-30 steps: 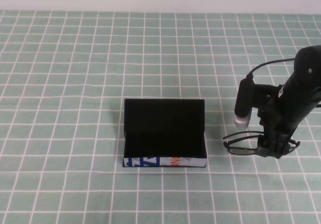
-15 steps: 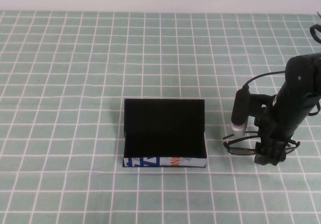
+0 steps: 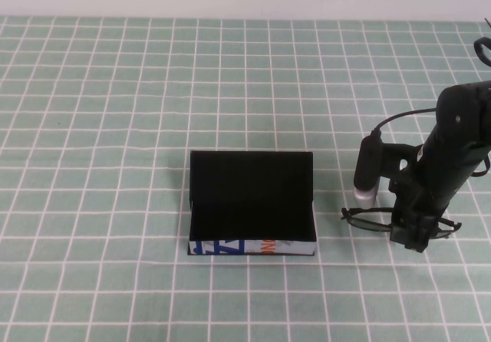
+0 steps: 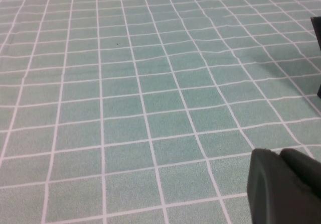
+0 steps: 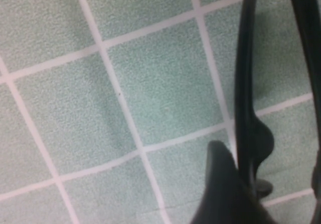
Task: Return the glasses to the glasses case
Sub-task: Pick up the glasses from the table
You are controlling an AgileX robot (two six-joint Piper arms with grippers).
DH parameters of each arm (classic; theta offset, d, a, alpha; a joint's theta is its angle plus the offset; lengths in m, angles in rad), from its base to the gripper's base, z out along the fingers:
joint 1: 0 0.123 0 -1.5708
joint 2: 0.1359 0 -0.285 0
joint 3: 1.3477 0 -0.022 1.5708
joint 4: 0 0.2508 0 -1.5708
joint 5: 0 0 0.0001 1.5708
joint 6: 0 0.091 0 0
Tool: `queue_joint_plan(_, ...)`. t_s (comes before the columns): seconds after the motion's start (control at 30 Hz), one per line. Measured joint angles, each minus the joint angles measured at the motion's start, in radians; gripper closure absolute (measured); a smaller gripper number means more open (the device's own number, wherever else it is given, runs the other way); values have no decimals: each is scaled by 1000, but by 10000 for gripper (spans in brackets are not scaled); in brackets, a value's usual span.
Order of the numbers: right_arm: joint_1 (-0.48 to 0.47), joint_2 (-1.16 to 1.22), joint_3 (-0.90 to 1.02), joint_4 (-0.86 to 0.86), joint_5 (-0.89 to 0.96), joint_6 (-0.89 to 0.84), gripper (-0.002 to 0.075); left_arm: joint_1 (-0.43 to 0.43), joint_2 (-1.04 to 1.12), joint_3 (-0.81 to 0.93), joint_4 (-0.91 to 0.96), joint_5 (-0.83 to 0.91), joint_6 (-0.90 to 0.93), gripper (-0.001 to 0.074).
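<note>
- Spreading across the whole tabletop (image 3: 115, 127): green cloth with a white grid, lying flat.
- Sitting near the middle of the tabletop: glasses case (image 3: 252, 204), lid standing open, black inside, white front edge with blue and orange print facing the robot.
- Reaching down on the right side: right arm (image 3: 453, 150), dark, with a cable looping off it and a small cylindrical camera hanging on its left flank.
- Lying on the cloth, well apart from the glasses case and to its right: glasses (image 3: 368, 219), thin dark frame, one lens showing left of the arm.
- Pressing down right over the glasses: right gripper (image 3: 410, 235); in the right wrist view one dark finger (image 5: 225, 184) touching the frame; closed on the frame.
- Showing only as a dark corner in the left wrist view: left gripper (image 4: 283, 186), hanging over bare cloth; apart or together, cannot tell.
</note>
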Motion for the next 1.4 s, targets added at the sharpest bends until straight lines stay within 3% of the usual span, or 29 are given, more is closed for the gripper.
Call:
queue_joint_plan(1.2,5,-154,0,62,2,80,399,0,0,0,3,-2,0,737)
queue_joint_plan(1.4,6,-154,0,0,-47,200,399,0,0,0,3,-2,0,737)
